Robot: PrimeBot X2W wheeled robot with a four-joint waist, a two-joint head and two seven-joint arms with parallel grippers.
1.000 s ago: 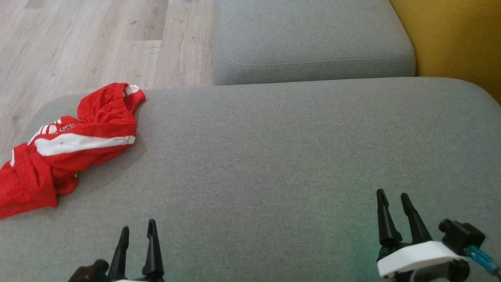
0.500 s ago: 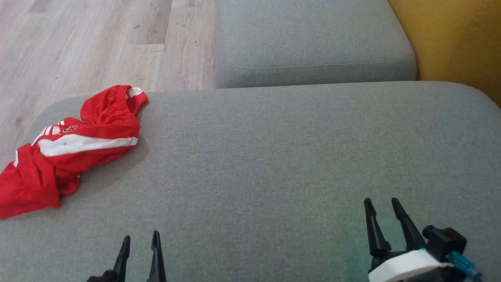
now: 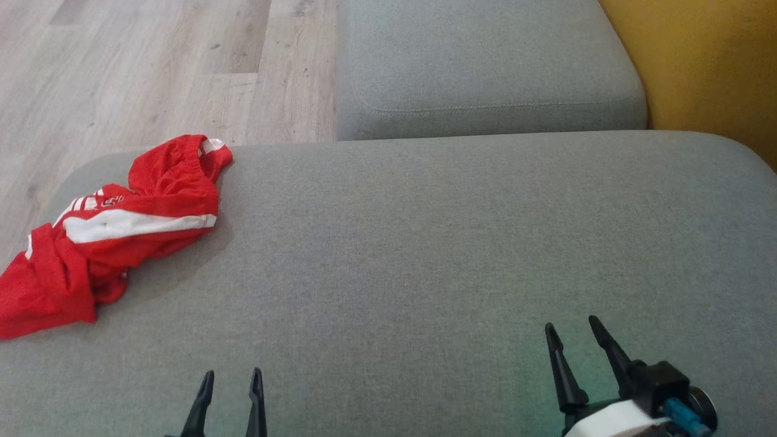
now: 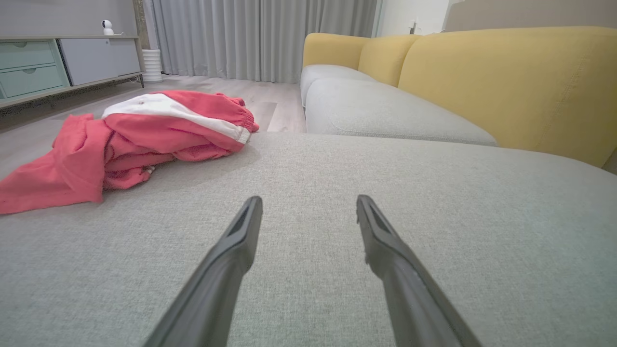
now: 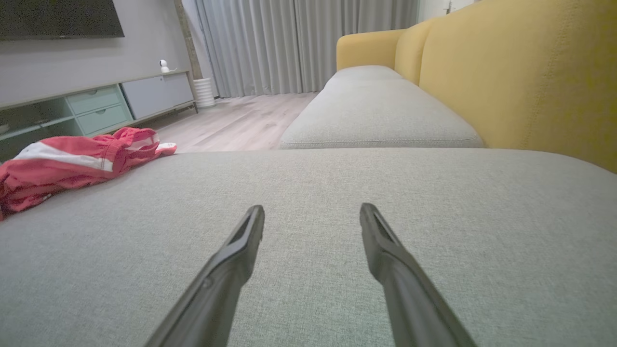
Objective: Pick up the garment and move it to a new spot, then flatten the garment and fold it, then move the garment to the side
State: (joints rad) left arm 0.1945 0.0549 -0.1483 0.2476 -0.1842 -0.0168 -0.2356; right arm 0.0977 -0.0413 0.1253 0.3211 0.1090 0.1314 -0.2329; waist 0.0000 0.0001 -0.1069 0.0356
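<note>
The garment (image 3: 115, 230) lies crumpled at the left end of the grey sofa seat (image 3: 425, 243). It is red with a broad white band and thin white stripes, and one end drapes toward the seat's left edge. The garment (image 4: 144, 130) is ahead and to the left in the left wrist view, and the garment (image 5: 72, 159) is far left in the right wrist view. My left gripper (image 3: 232, 379) (image 4: 309, 200) is open and empty at the bottom edge, well short of the cloth. My right gripper (image 3: 572, 323) (image 5: 312, 208) is open and empty over bare seat at the lower right.
A second grey seat cushion (image 3: 485, 67) adjoins at the back. The yellow backrest (image 3: 704, 67) runs along the right. Wooden floor (image 3: 133, 67) lies beyond the seat's left and far edges. A low cabinet (image 5: 96, 106) stands across the room.
Both grippers have drawn back toward the bottom edge of the head view, the right one also drifting left. The whole picture has shifted slightly down, so the camera moved. The garment lies unchanged.
</note>
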